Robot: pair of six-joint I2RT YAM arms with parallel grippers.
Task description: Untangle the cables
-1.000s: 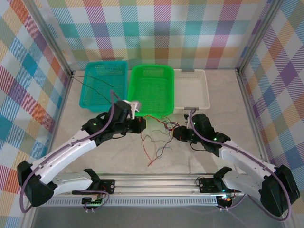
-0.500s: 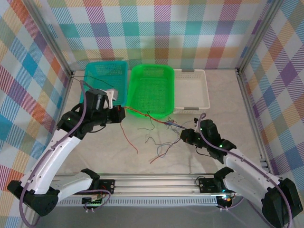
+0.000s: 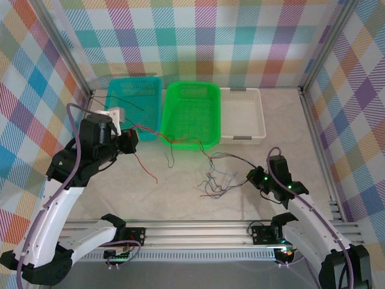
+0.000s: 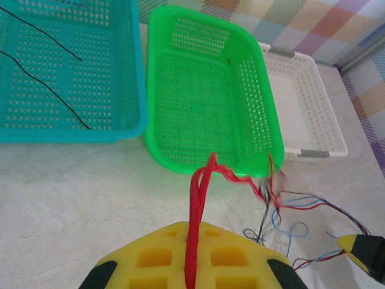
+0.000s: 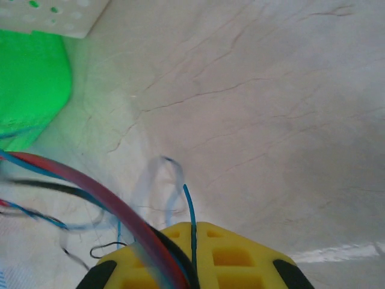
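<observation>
The cables (image 3: 215, 180) lie in a loose tangle on the table (image 3: 180, 198), between the two pincers and closer to the right pincer (image 3: 253, 176), which is closed on a few red, blue and black strands. A red wire (image 4: 191, 241) stretches from the tangle into the left pincer (image 3: 133, 137), clamped tight on it. Ahead of that pincer stand a green basket (image 3: 165, 114) and a teal basket (image 3: 135, 79) holding black wires (image 4: 45, 90).

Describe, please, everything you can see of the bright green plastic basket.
The bright green plastic basket is rectangular with rounded corners, its floor and walls perforated. It stands upright and looks empty, between a teal plastic basket and a white plastic tray. A thin red wire crosses its near rim.
</observation>
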